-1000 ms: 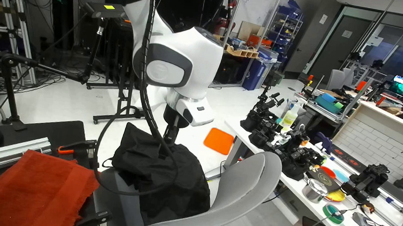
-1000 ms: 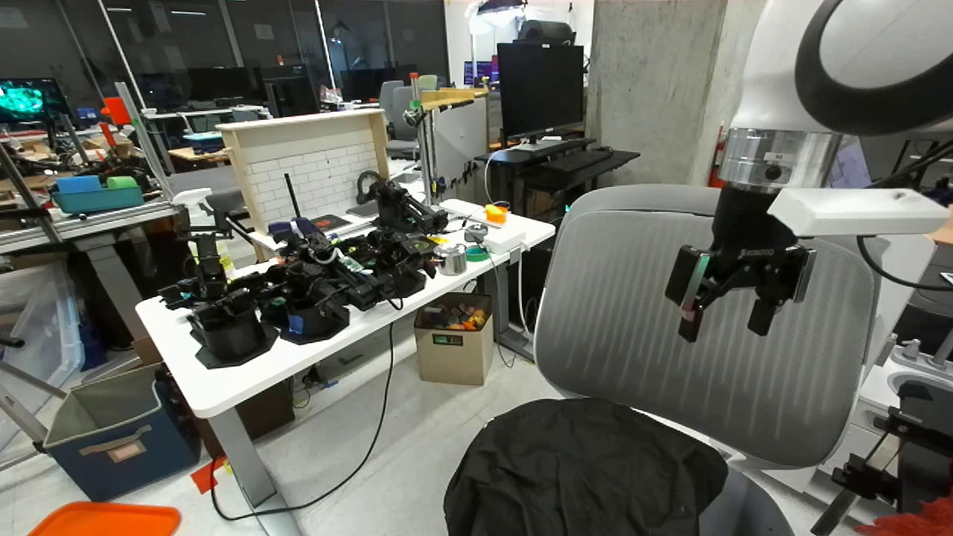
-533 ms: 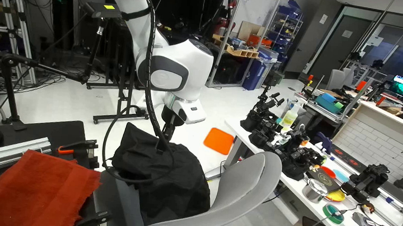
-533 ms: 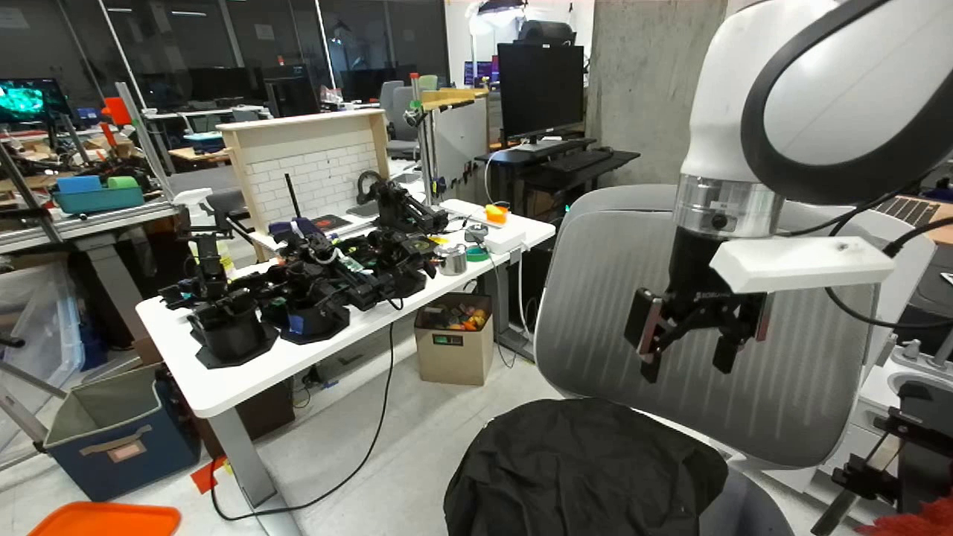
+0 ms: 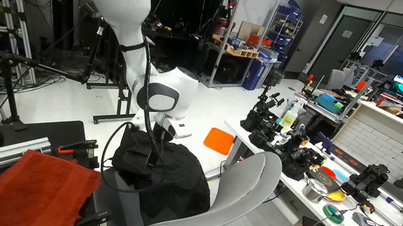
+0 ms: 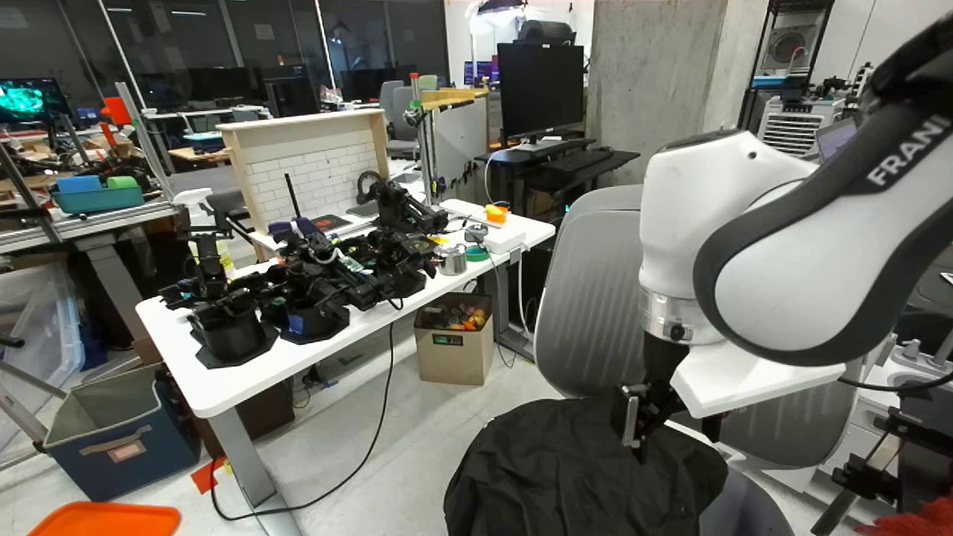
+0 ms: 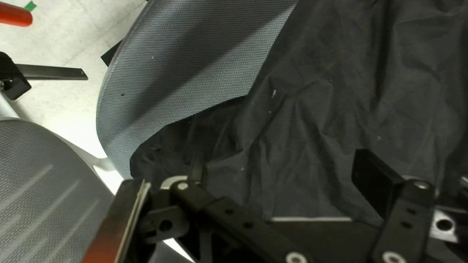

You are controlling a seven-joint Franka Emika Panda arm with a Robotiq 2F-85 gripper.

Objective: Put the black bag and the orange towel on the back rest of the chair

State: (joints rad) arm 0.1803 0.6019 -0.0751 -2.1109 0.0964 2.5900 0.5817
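Note:
The black bag (image 5: 177, 190) lies draped over the seat of the grey chair. It also shows in an exterior view (image 6: 566, 484) and fills much of the wrist view (image 7: 310, 120). The chair's back rest (image 6: 588, 298) is bare mesh and also shows in an exterior view (image 5: 248, 181). The orange towel (image 5: 37, 190) lies on a dark table beside the chair; only a corner of it (image 6: 927, 521) shows in an exterior view. My gripper (image 6: 676, 441) points down just above the bag, in front of the back rest. Its fingers stand wide apart with nothing gripped; contact with the bag cannot be told.
Black clamps (image 5: 94, 221) and a metal rail (image 5: 7, 158) sit on the dark table by the towel. A white table (image 6: 350, 331) with several small black robot arms stands beside the chair. An orange tray (image 5: 218, 140) lies on the floor.
My arm has come down, bringing the open gripper from in front of the back rest to low over the bag. The bag, towel and chair have not moved.

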